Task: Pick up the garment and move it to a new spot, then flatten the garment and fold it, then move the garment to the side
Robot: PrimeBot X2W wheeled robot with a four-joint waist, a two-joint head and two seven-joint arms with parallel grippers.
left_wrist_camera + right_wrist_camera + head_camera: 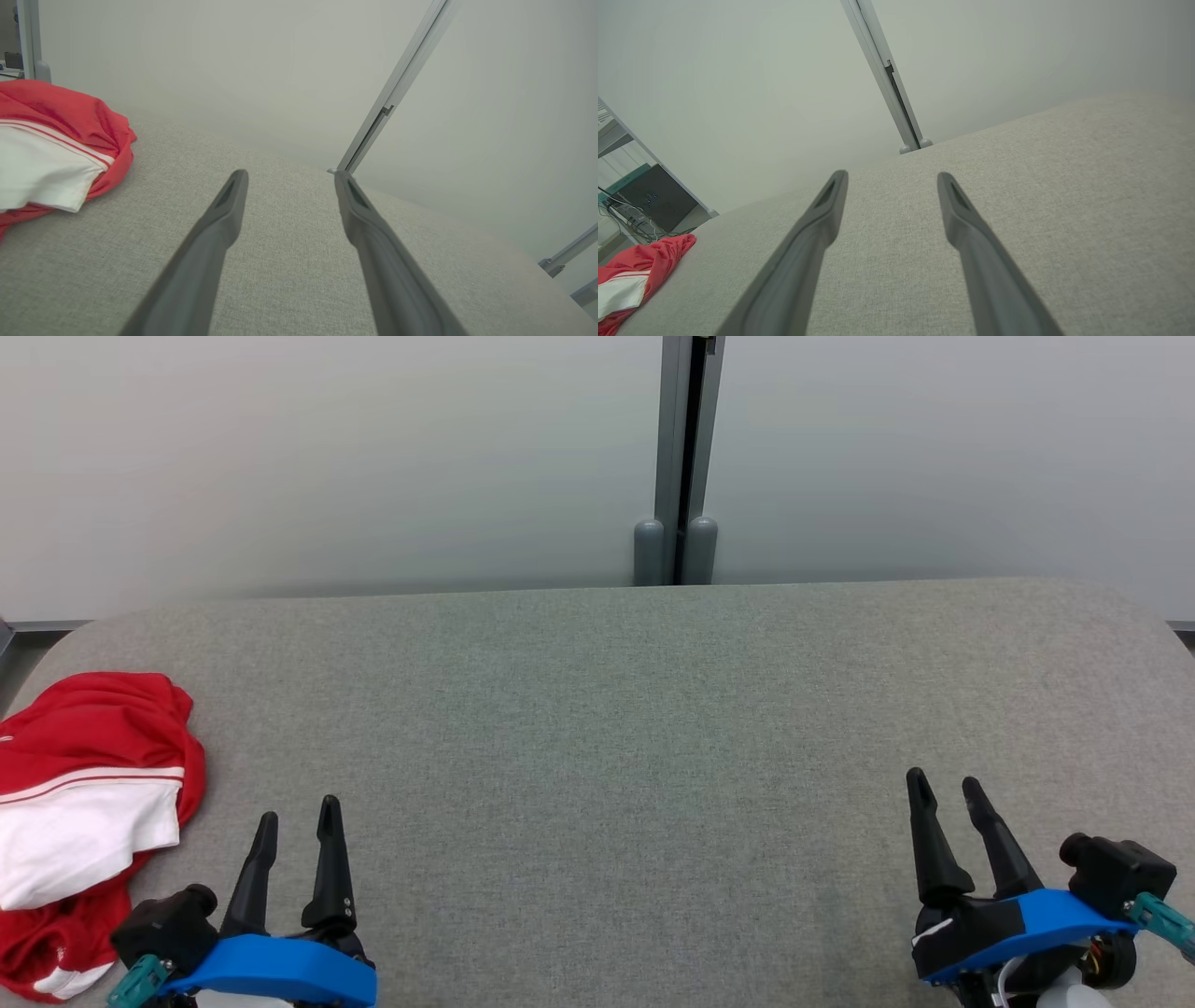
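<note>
Grey woven fabric covers the whole worktop (597,709), a felt-ish upholstery weave with rounded far corners. Behind it are plain pale wall panels (327,457) split by a grey metal post (686,448) with two rounded caps at its foot. The garment (84,784) is bunched up at the left edge of the worktop, soft and rumpled. It's mostly red, with a white panel and a thin white-and-red stripe along the seam, and part of it is cut off by the picture's edge. The left pincer (299,808) sits just beside it, not touching, jaws spread wide with nothing between them. The right pincer (944,777) is well apart over on the other side, also spread wide and empty. Both have long dark tapered fingers (224,219), matte-looking, on bright blue mounts (280,971).
</note>
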